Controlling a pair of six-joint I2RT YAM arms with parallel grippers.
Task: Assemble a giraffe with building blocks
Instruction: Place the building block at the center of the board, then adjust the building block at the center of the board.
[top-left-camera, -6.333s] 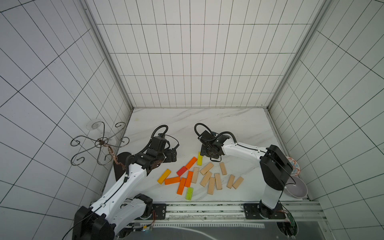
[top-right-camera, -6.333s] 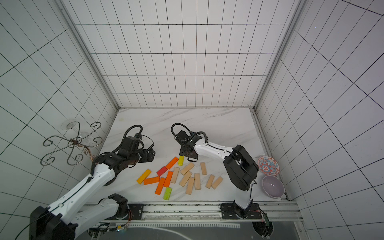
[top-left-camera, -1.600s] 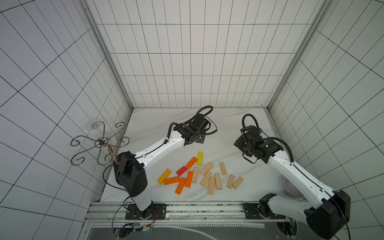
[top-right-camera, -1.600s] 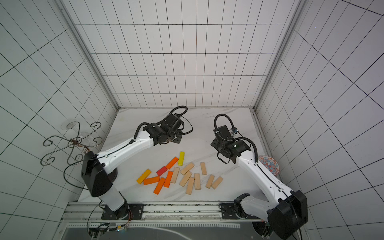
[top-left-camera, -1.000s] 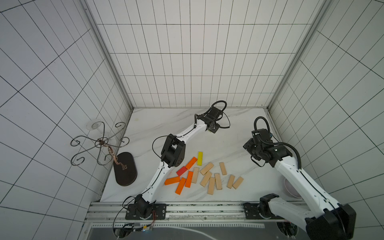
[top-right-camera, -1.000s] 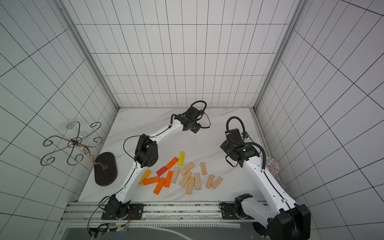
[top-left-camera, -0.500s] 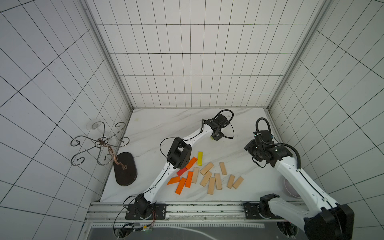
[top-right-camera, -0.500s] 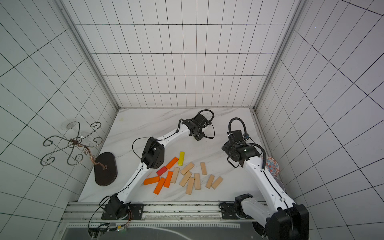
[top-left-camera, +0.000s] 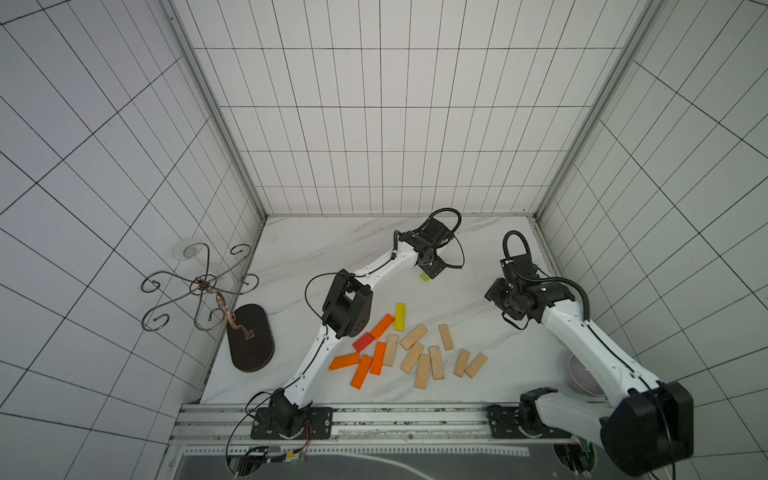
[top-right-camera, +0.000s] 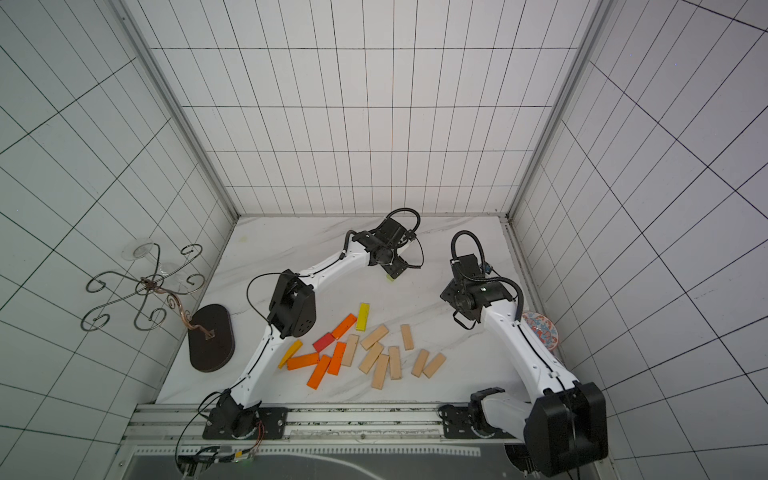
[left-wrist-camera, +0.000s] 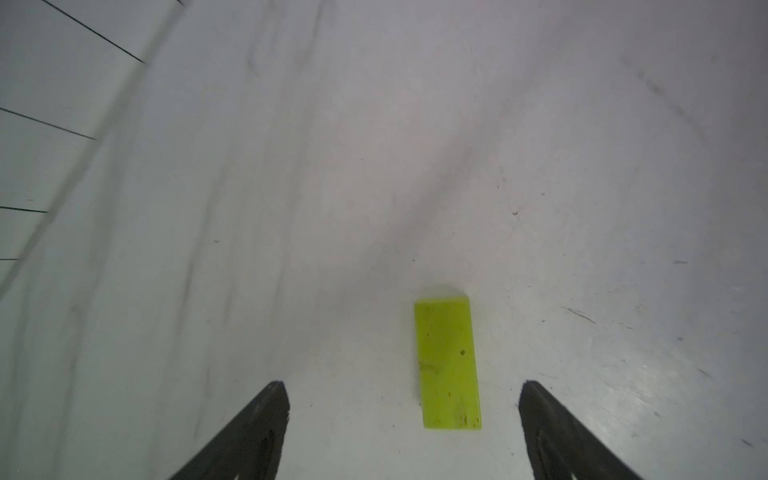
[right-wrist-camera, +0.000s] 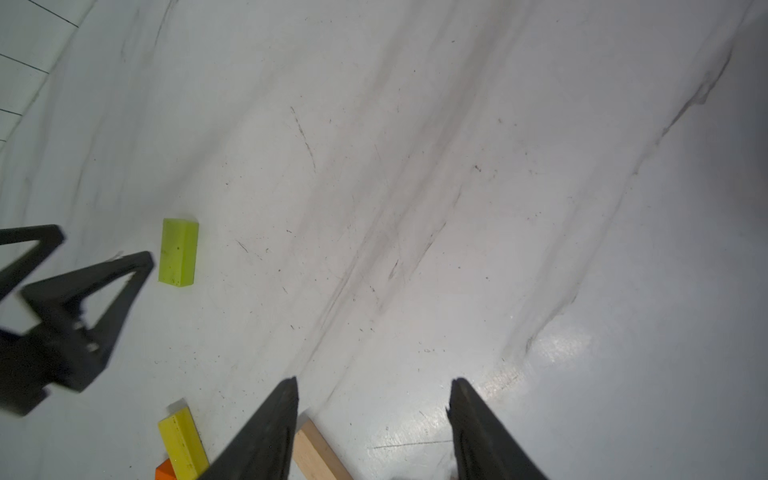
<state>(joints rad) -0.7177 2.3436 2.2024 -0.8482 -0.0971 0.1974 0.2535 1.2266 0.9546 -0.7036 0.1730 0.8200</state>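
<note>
A lime-green block (left-wrist-camera: 449, 361) lies flat on the marble desk (top-left-camera: 332, 249), well apart from the scattered blocks (top-left-camera: 422, 371) of orange, red, yellow and plain wood.

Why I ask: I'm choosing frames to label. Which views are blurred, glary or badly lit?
Left wrist view: the lime block is reasonably sharp, but the table beyond it looks soft and streaky. Right wrist view: a bright glare patch on the table, and the left gripper is blurred at its edges. Both top views: evenly lit and crisp, with only faint shadows.
</note>
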